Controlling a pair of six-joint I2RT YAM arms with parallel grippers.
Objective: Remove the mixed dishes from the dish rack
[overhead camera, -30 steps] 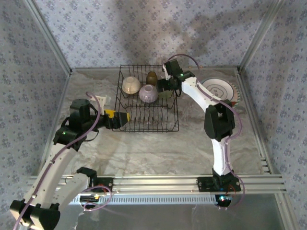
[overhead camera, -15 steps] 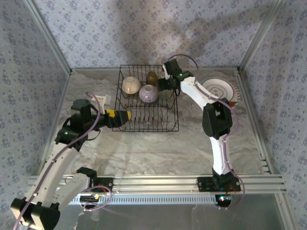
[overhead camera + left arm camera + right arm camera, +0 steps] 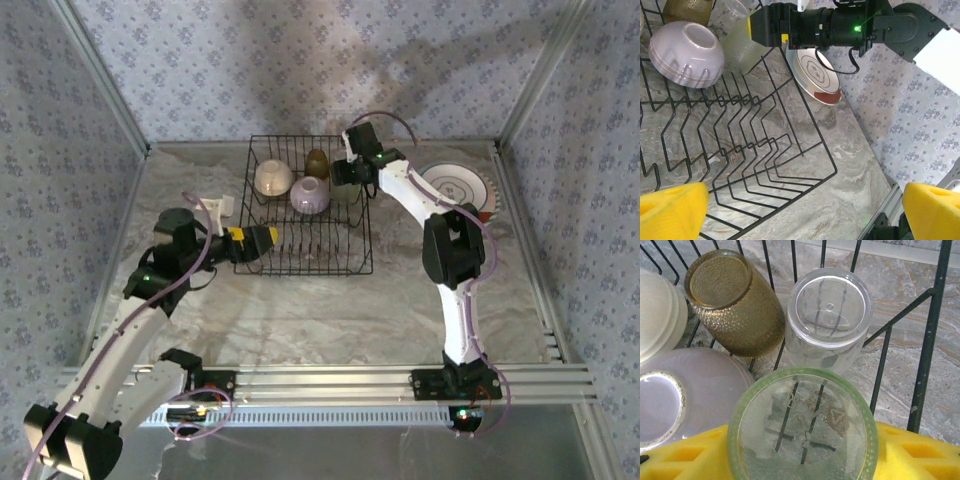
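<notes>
The fingers [image 3: 910,455] of the right gripper [image 3: 801,460] stood half-narrowed either side of a green-tinted tumbler [image 3: 800,425] in the far right corner of the dish rack [image 3: 939,315]; I could not tell whether they pressed it. The tumbler looked light, rigid, slick-walled and breakable, best squeezed gently across its wall without knocking the clear cup [image 3: 830,315] and brown cup [image 3: 732,305] just beside it. The left gripper [image 3: 264,238] hung wide open at the rack's left edge.
</notes>
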